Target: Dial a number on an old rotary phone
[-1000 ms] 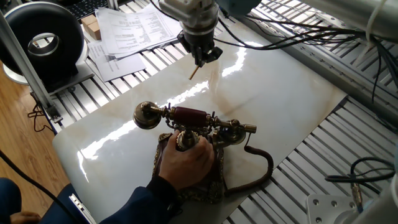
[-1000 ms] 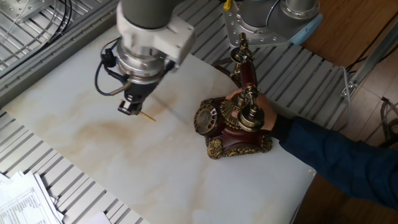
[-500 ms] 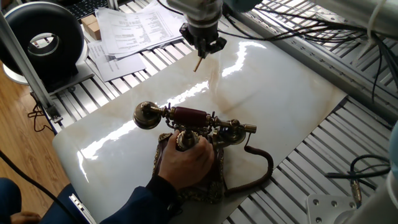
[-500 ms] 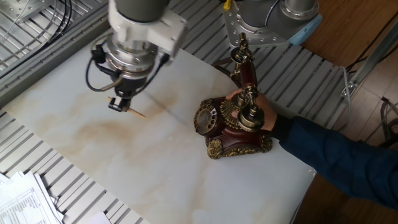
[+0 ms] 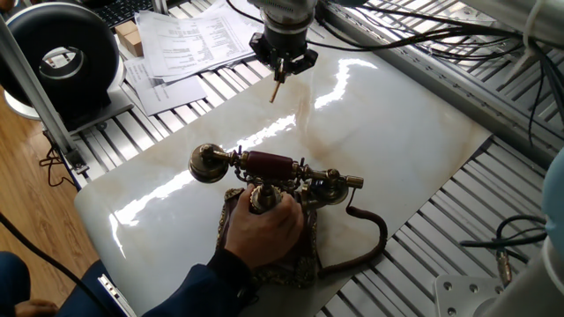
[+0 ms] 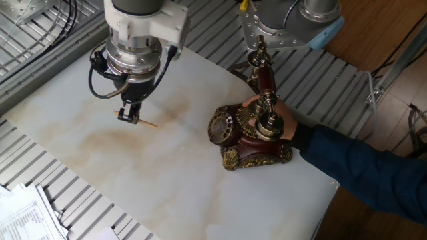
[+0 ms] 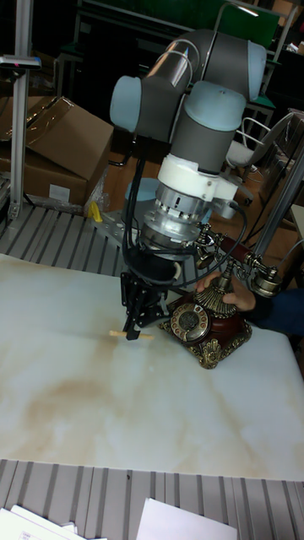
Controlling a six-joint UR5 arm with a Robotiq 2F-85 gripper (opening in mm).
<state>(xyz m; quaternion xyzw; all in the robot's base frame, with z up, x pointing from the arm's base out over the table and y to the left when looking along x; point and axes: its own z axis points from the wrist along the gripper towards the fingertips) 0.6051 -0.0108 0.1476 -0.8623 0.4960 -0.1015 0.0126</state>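
Above the marble slab, jaws clamped on a small wooden stick.
The gripper points straight down from the bent arm, well apart from the old rotary phone, which a person's hand steadies near the slab's edge.

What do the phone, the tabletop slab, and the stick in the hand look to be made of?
Old rotary phone: seemingly brass-toned cast metal, ornate and shiny, with a glossy red-brown handset that could be wood or plastic.
Slab: polished marble or imitation, white with tan veins and sharp glare.
Stick, clamped in the robot's hand: pale and matte, probably wood.
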